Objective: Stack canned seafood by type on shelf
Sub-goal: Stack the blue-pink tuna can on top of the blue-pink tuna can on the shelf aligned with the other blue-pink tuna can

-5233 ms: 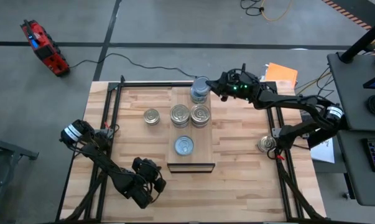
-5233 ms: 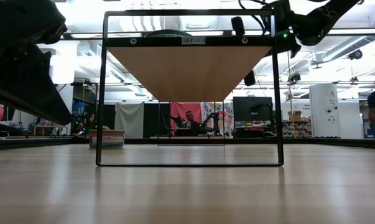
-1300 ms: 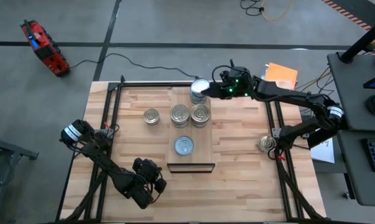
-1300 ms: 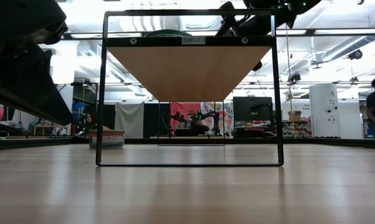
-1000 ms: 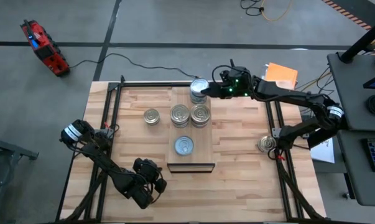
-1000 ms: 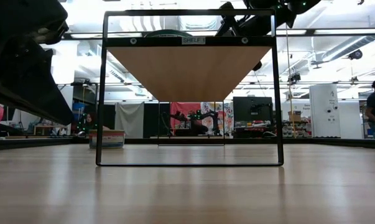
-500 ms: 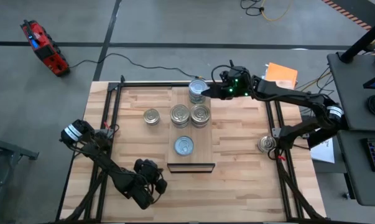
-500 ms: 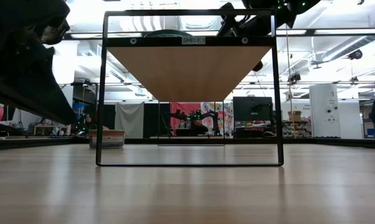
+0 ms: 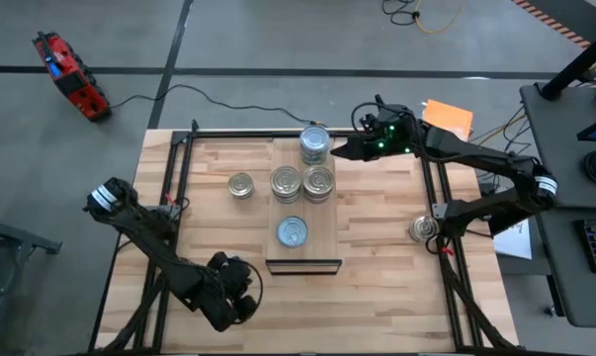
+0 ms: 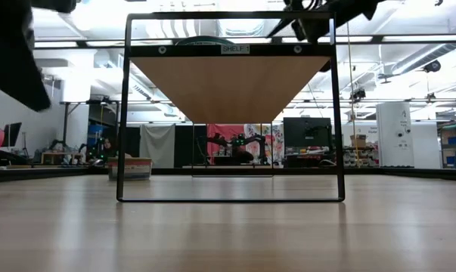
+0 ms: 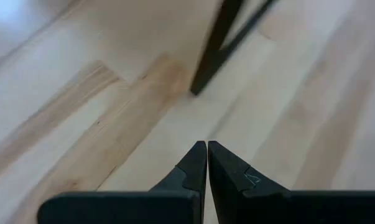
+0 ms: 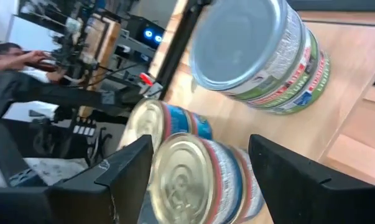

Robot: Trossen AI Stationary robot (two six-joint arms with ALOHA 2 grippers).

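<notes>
Shelf (image 9: pixel 304 252): narrow pale plank set across the middle of the table (image 9: pixel 377 287), running from the far edge toward the near side.
Stack (image 9: pixel 314 144): pale-topped tins piled at the far end of the shelf; seen standing free in the right wrist view (image 12: pixel 262 53).
Ringed tins (image 9: pixel 302 183): two placed side by side at mid-shelf, just near of the stack.
Single tin (image 9: pixel 292 231): pale-topped, placed nearer on the shelf.
Loose tins: one (image 9: pixel 241 185) left of the shelf on the table, one (image 9: pixel 422 229) at the right edge.
Right gripper (image 9: pixel 345 149): held just right of the stack, fingers spread wide, nothing gripped.
Left gripper (image 11: pixel 206 163): kept at the near left of the table, fingers pressed together, empty.
</notes>
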